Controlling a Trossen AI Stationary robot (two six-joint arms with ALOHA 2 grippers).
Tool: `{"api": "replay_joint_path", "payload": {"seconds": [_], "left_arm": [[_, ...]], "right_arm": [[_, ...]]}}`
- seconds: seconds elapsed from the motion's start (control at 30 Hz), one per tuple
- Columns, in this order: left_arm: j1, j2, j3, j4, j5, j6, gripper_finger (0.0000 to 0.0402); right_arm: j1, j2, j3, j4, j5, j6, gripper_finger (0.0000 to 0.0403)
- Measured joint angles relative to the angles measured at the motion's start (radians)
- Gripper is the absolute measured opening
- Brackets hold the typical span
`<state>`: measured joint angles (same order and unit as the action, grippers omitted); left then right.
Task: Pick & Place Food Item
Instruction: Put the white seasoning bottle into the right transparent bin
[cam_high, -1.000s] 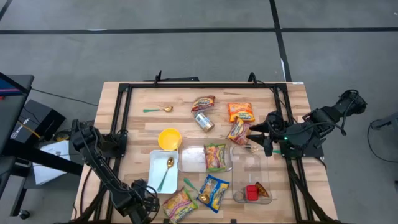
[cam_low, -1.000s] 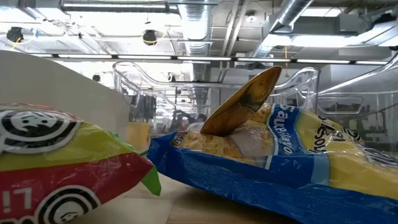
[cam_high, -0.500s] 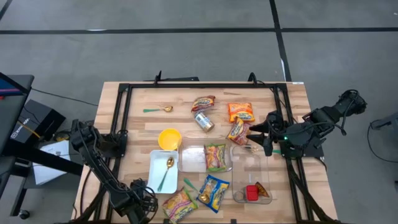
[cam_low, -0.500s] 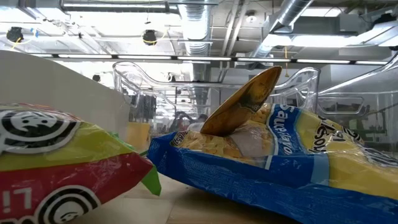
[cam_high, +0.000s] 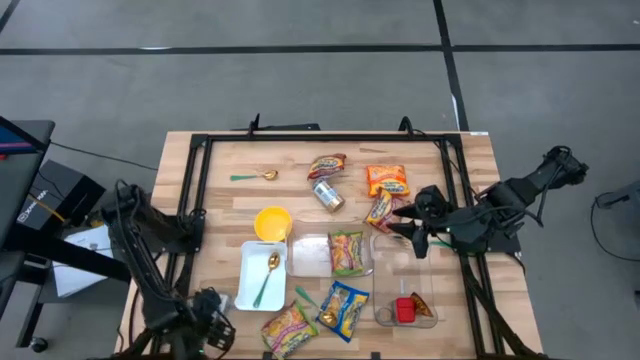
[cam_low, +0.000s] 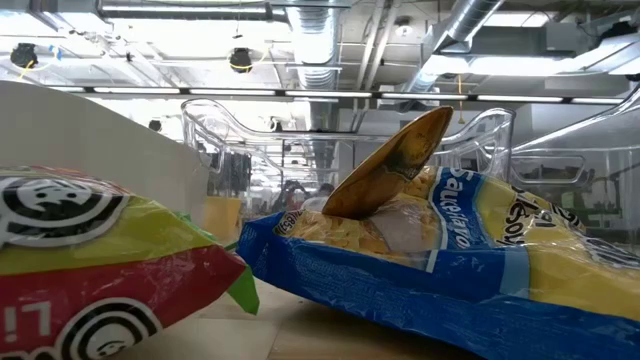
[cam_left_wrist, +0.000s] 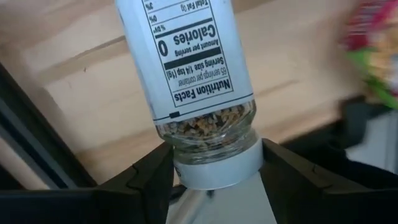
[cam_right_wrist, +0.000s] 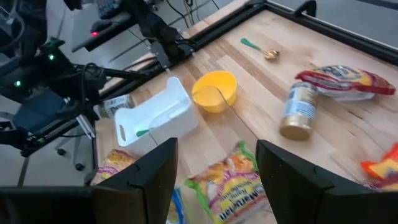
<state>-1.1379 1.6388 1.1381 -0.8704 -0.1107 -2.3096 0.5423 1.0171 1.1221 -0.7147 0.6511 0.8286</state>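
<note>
left gripper (cam_left_wrist: 214, 177) closed on 1 spice jar (cam_left_wrist: 199, 81) by its white cap, at the bench's (cam_high: 470, 170) near-left corner | right gripper (cam_high: 400, 222): 2 fingers parted, empty, above the packets | you hold a rigid, light, smooth jar; grip the label body, the cap may slip

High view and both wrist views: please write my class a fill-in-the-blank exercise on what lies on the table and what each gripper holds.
1. The spice jar between the jaws of the left gripper has a ____ cap.
2. In the white tray lies a gold ____ with a green handle.
3. The bowl next to that tray is coloured ____.
4. The jaws of the right gripper stand apart and hold ____.

Missing words: white; spoon; yellow; nothing.
</note>
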Motion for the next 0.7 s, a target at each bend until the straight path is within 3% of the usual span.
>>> {"api": "replay_joint_path", "payload": {"seconds": [0.37,0.7], "left_arm": [[-0.082,-0.216,0.000,-0.108,-0.140,0.040,0.0199],[-0.024,-0.348,0.000,-0.110,-0.311,0.150,0.0199]], "right_arm": [[-0.001,-0.004,0.000,0.120,0.000,-0.099,0.0210],[-0.002,-0.002,0.000,0.248,0.001,-0.249,0.0210]]}}
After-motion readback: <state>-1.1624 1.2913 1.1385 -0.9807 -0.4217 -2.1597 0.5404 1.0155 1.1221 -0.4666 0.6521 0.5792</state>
